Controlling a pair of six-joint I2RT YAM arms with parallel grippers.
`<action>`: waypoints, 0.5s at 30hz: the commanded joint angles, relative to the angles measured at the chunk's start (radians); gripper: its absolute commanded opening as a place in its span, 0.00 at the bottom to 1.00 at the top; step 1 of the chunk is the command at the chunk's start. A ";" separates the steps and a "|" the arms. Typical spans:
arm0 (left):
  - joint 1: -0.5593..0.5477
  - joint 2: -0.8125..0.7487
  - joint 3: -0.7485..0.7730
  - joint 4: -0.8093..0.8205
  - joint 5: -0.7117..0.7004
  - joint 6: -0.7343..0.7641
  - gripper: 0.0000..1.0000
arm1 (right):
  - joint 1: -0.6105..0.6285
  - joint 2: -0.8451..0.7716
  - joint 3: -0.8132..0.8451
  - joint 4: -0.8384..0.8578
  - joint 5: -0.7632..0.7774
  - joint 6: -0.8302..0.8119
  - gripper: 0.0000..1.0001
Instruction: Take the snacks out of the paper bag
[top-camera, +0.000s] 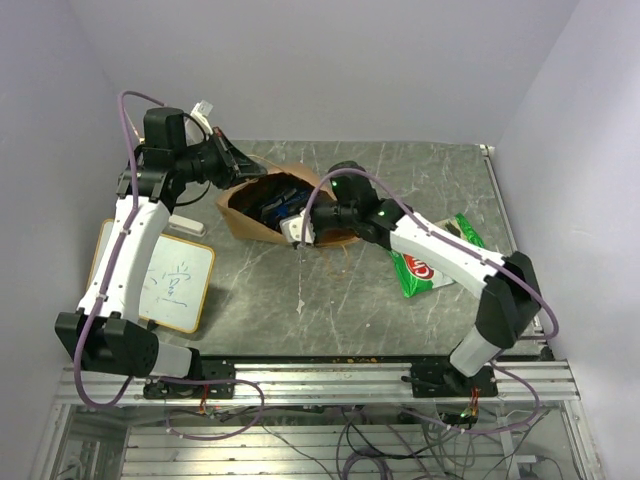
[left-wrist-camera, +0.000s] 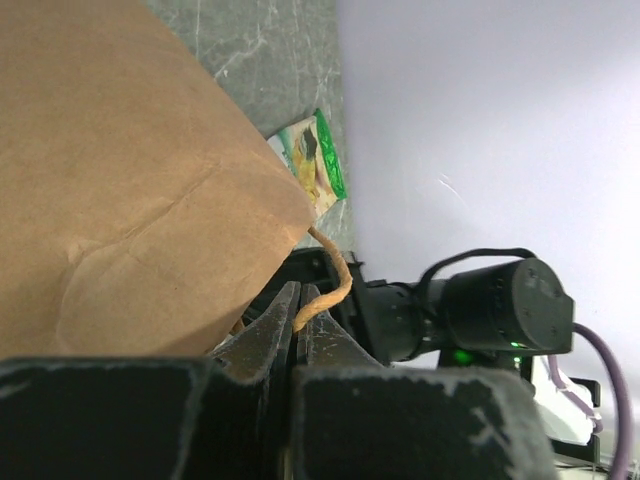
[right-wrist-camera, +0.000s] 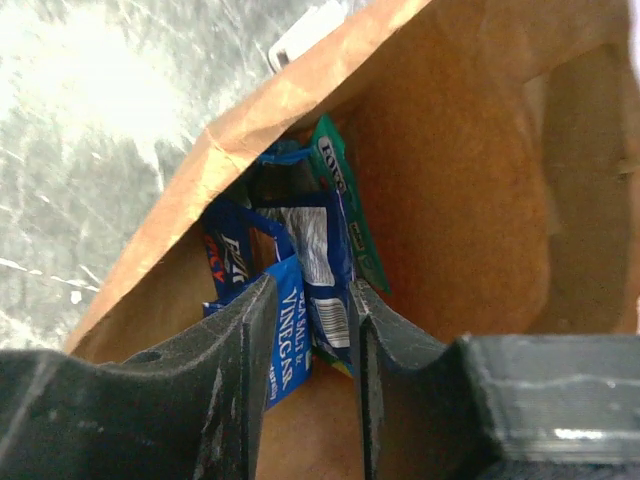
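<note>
The brown paper bag (top-camera: 250, 212) stands at the back of the table, mouth up. My left gripper (top-camera: 238, 163) is shut on the bag's string handle (left-wrist-camera: 330, 285) at the bag's far edge, with the bag's wall (left-wrist-camera: 120, 180) beside it. My right gripper (right-wrist-camera: 312, 305) is open inside the bag's mouth (right-wrist-camera: 460, 170). Its jaws stand either side of two blue packets (right-wrist-camera: 292, 330), and a green-edged packet (right-wrist-camera: 340, 190) lies behind them. A green-white packet with a red logo (top-camera: 428, 264) lies on the table at the right, also in the left wrist view (left-wrist-camera: 315, 165).
A small whiteboard (top-camera: 172, 285) lies at the table's left front. A white object (top-camera: 203, 108) sits at the left just behind the whiteboard. Walls close in on three sides.
</note>
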 joint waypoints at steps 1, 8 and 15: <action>-0.008 0.011 0.055 0.039 0.026 -0.014 0.07 | 0.003 0.090 0.070 0.011 0.095 -0.036 0.36; -0.010 0.030 0.082 0.039 0.034 -0.016 0.07 | 0.002 0.213 0.141 0.019 0.169 -0.050 0.43; -0.011 0.039 0.094 0.023 0.039 0.000 0.07 | 0.003 0.278 0.176 0.098 0.197 -0.033 0.53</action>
